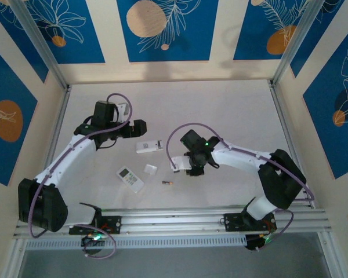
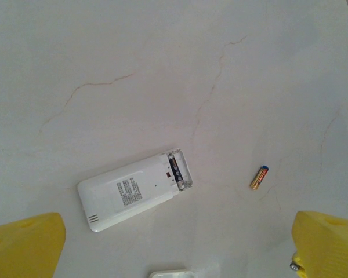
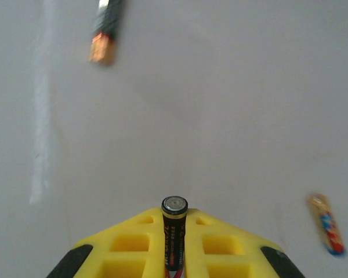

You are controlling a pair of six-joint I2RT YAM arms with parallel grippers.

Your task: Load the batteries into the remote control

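The right claw (image 3: 174, 227) is pressed together on a battery (image 3: 174, 206), pinching it between yellow fingers (image 3: 133, 233), metal end forward. On the tabletop (image 3: 220, 116) ahead, a loose battery (image 3: 326, 224) lies to its right and a blurred battery (image 3: 104, 32) farther off to its left. The left claw (image 2: 175, 249) is spread wide. Ahead of it lies a remote (image 2: 127, 194), back up, with a fitted battery (image 2: 174, 170) in its uncovered compartment and a spare battery (image 2: 258, 177) to the right.

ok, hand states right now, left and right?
Left hand: open, holding nothing.
Right hand: closed, holding a battery.
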